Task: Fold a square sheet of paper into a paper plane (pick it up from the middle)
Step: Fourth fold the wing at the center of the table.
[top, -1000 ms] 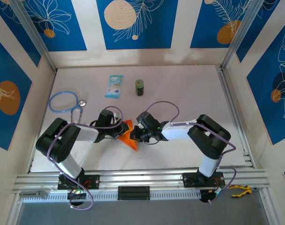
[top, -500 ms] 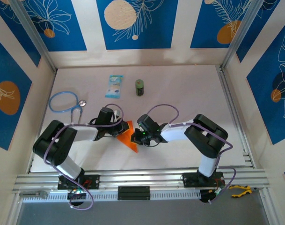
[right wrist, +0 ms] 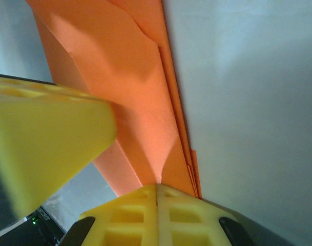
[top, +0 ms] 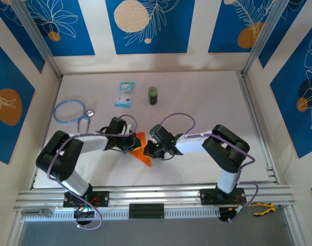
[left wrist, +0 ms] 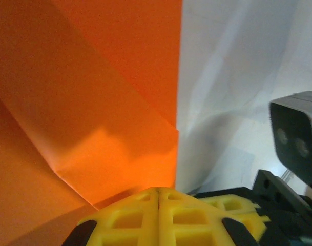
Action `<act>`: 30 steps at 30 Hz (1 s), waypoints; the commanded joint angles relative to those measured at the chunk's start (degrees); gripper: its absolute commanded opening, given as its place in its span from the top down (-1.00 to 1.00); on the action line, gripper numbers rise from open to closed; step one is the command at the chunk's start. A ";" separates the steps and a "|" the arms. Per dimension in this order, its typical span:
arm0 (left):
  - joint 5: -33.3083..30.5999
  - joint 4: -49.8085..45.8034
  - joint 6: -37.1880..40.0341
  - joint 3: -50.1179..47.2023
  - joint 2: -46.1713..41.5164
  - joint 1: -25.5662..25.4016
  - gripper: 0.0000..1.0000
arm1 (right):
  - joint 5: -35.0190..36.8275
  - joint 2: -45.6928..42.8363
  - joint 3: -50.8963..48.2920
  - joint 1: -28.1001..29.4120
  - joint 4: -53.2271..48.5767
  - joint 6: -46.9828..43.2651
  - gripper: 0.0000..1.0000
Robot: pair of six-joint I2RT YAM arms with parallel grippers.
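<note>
bright orange paper (top: pixel 142 154), a creased, layered wedge with sharp edges

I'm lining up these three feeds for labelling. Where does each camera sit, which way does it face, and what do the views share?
Top external: above and behind the bases, looking down on the table; both arms show, left gripper and right gripper meet at the orange paper.
Left wrist: looks along the shut left gripper onto the paper's folds.
Right wrist: looks along the shut right gripper at the paper's layered edge.
Shared: all three show the orange paper.
</note>
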 commanded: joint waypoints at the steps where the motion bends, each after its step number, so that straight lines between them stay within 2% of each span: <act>1: -0.89 -6.06 3.14 2.66 1.80 -0.29 0.92 | 1.61 1.70 -1.01 -0.34 -8.25 -0.95 0.97; 4: -1.98 -5.38 4.08 2.48 3.61 1.30 0.94 | 2.14 1.95 -1.10 -0.25 -9.30 -1.10 0.97; 9: -0.15 -2.51 4.67 2.97 6.36 4.75 0.93 | 3.80 2.88 -0.07 0.43 -13.14 -1.88 0.98; 20: -0.27 -5.13 7.88 7.78 8.93 11.65 0.93 | 4.51 2.89 -0.49 0.45 -14.55 -2.78 0.98; 30: -1.62 -5.28 6.77 9.89 9.98 17.06 0.93 | 4.03 3.12 -0.55 0.37 -14.85 -3.56 0.99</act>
